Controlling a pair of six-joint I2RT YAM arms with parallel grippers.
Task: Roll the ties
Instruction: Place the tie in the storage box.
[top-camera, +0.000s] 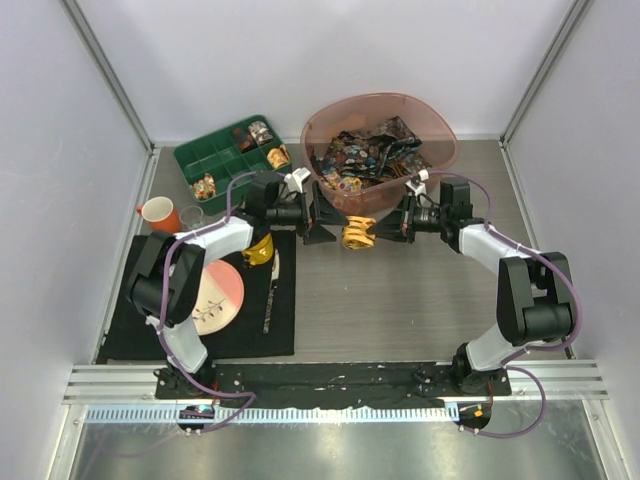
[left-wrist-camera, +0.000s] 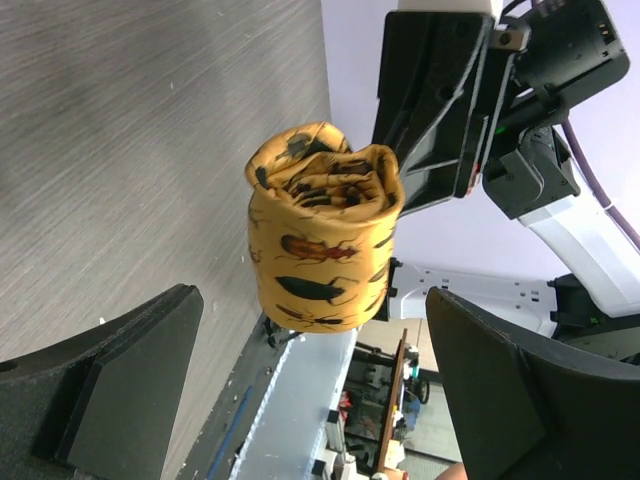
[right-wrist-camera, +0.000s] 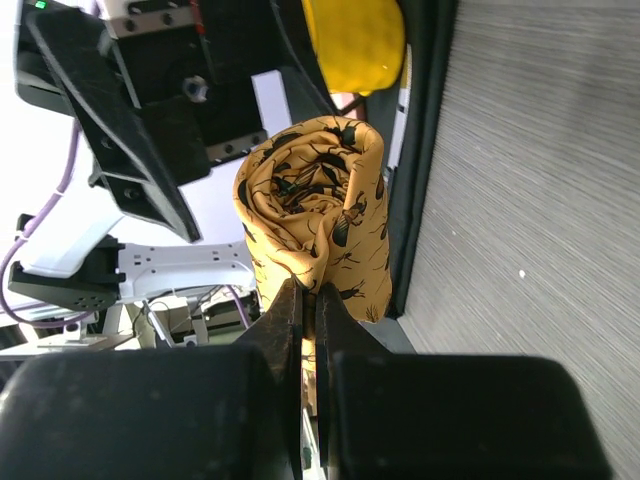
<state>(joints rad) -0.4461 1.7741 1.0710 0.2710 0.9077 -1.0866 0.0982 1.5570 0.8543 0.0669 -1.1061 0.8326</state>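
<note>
A yellow-orange tie (top-camera: 358, 233) printed with dark insects is wound into a tight roll and hangs above the table between my two grippers. My right gripper (right-wrist-camera: 310, 295) is shut on the roll's outer fold (right-wrist-camera: 315, 215). My left gripper (left-wrist-camera: 315, 380) is open, its wide fingers (left-wrist-camera: 120, 390) just short of the roll (left-wrist-camera: 322, 230) and not touching it. In the top view the left gripper (top-camera: 332, 228) faces the right gripper (top-camera: 388, 230) across the roll. Several dark many-coloured ties (top-camera: 372, 152) lie heaped in a pink bowl (top-camera: 440, 130) behind.
A green compartment tray (top-camera: 215, 158) with rolled-up ties stands at the back left. An orange mug (top-camera: 158, 213) and a glass (top-camera: 191, 215) stand beside a black mat (top-camera: 140, 335). On the mat are a plate (top-camera: 218, 297), a knife (top-camera: 270, 295) and a yellow object (top-camera: 258, 250).
</note>
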